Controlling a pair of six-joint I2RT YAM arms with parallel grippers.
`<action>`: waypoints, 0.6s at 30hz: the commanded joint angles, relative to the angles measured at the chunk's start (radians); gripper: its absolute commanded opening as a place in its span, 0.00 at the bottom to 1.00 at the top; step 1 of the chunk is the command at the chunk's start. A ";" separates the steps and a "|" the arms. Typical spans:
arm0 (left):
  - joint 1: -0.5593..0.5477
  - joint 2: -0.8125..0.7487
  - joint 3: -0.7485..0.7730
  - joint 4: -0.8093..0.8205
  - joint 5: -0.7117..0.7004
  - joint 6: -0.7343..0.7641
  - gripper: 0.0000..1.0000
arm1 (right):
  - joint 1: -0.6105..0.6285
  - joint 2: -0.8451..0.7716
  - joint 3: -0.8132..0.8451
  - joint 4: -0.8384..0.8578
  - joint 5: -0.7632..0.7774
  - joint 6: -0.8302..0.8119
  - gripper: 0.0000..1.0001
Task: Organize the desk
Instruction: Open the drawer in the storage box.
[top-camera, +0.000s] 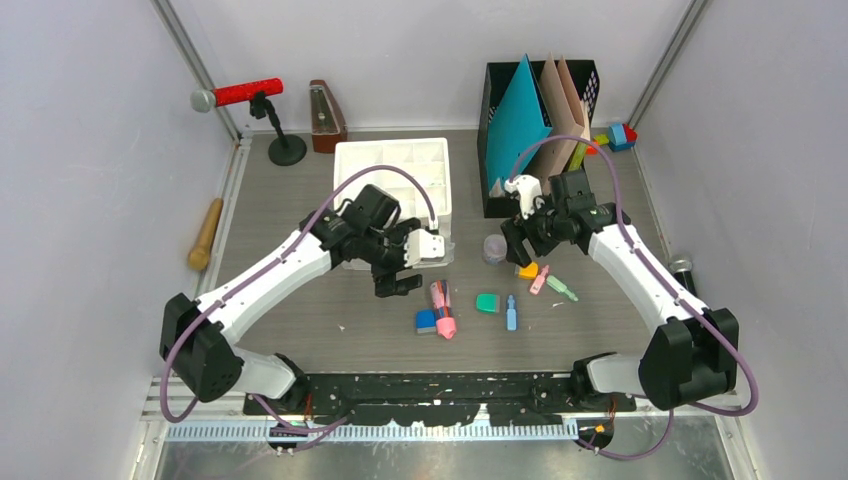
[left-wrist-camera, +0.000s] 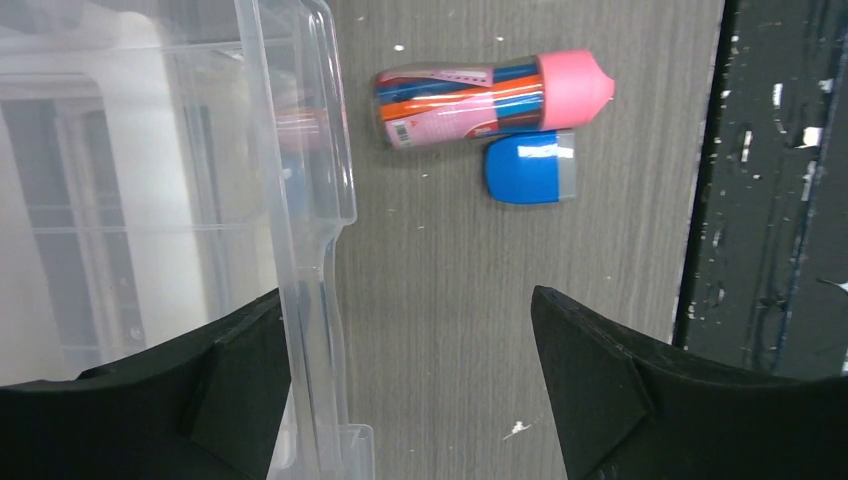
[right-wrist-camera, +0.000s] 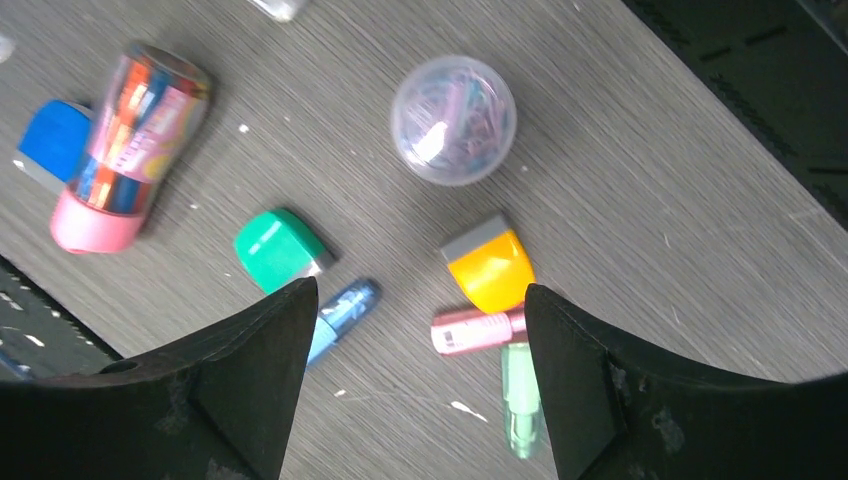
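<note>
On the grey wood-grain desk my left gripper is open. The rim of a clear plastic box stands between its fingers, close to the left one, in front of the white compartment tray. Beyond it lie a pink-capped pen tube and a blue block. My right gripper hangs open and empty over an orange block, a pink marker, a green marker, a blue marker, a green block and a clear ball of paper clips.
A black file holder with folders stands at the back right, with coloured blocks beside it. A red microphone on a stand and a metronome are at the back left. A wooden stick lies at the left edge.
</note>
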 joint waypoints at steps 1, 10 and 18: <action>0.002 -0.059 0.005 -0.060 0.107 -0.042 0.85 | -0.012 0.006 -0.016 -0.037 0.103 -0.070 0.82; -0.004 -0.171 -0.018 -0.082 0.130 -0.086 0.85 | -0.014 0.124 -0.036 -0.062 0.110 -0.207 0.82; -0.005 -0.250 -0.011 -0.069 0.128 -0.121 0.91 | -0.014 0.240 -0.039 -0.049 0.116 -0.311 0.82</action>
